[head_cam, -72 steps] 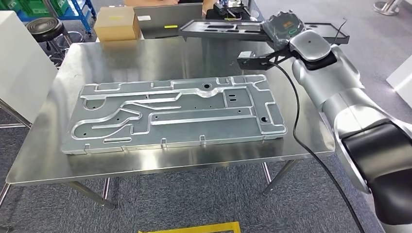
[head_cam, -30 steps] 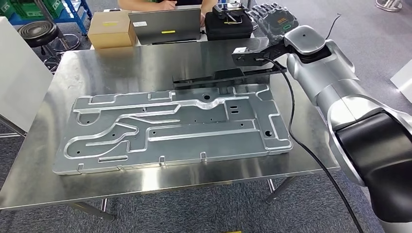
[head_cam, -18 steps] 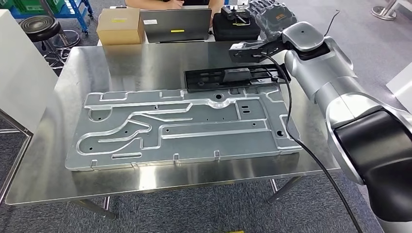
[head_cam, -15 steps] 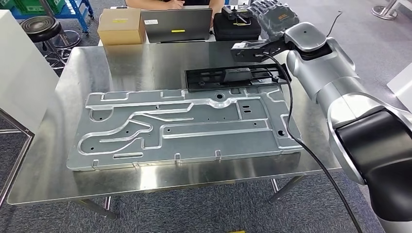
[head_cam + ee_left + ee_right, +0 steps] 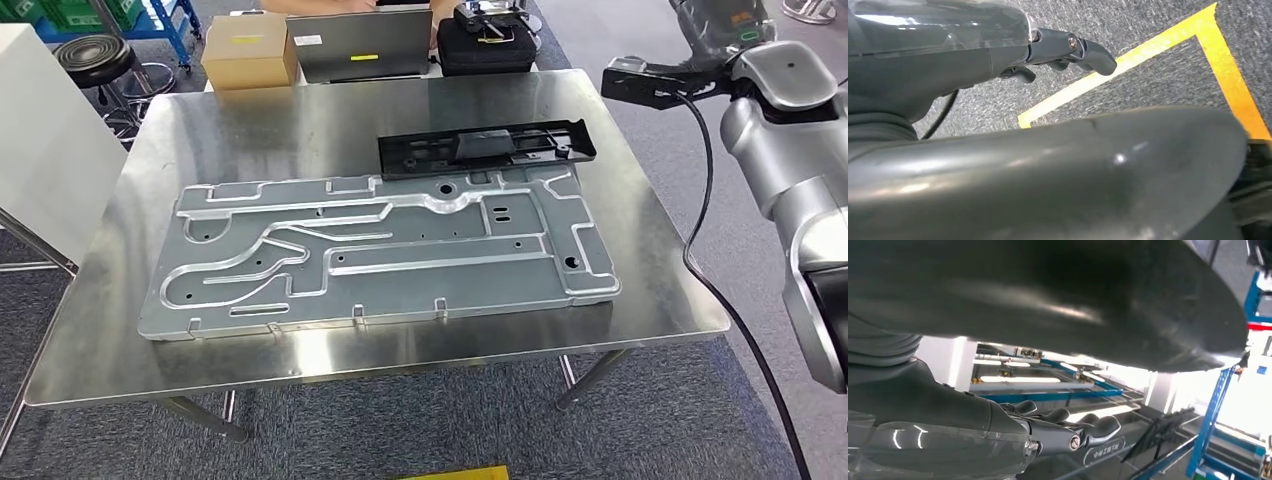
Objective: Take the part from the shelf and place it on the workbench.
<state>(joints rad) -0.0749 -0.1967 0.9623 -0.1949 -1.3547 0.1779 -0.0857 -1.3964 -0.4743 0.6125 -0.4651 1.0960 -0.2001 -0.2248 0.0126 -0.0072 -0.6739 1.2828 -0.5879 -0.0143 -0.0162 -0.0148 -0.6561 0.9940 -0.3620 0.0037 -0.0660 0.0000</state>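
While the black part (image 5: pixel 487 150) is lying flat on the steel workbench (image 5: pixel 300 120), upper centre of the head view, touching the far edge of the big aluminium plate (image 5: pixel 380 250), the right hand (image 5: pixel 720 25) is hanging at upper right, well apart, holding nothing, fingers (image 5: pixel 1088 426) stretched out. Left hand (image 5: pixel 1058 50) is hanging over grey carpet (image 5: pixel 1158 20), fingers loose, holding nothing.

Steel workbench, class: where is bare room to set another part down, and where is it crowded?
Bare steel workbench: the far-left stretch between the cardboard box and the large grey machined aluminium plate, and the front strip. Crowded: far right, where the long black plastic part adjoins the plate.
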